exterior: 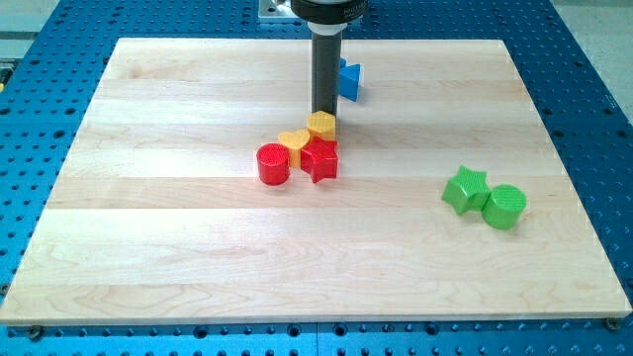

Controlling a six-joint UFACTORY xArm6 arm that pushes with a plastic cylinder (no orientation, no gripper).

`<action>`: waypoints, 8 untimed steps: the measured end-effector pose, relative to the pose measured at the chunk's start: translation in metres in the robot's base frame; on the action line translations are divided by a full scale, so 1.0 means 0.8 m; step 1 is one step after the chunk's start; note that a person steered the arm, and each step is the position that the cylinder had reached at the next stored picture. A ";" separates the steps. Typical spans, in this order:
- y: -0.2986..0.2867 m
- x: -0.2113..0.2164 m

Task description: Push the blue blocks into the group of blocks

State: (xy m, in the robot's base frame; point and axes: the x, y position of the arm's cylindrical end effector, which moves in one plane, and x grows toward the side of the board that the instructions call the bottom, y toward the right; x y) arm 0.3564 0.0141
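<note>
A pale wooden counter (198, 257) with visible plank seams and fine grain sits on a blue metal base drilled with rows of holes (593, 89). A straight dark rod comes down from the view's top, and my tip (323, 112) rests on the wood; the arm has no claw, so there is nothing to be spread or pressed together. Near the middle, four small glossy plastic blocks huddle together: a red cylinder (273, 164), a red star (320, 159), a yellow heart (294, 142) and a yellow hexagon block (321, 125). My tip stands just behind the yellow hexagon block, almost touching it. Two blue blocks (350, 80), angular in shape, lie just to the view's right of the rod and partly behind it, apart from the huddle. Far to the view's right, a green star (465, 189) touches a green cylinder (504, 207).
</note>
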 end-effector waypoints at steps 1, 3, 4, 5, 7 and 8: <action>-0.001 0.014; -0.009 0.013; 0.027 0.025; 0.058 0.025; -0.037 -0.018; -0.039 -0.106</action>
State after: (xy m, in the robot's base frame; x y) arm 0.2718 -0.0173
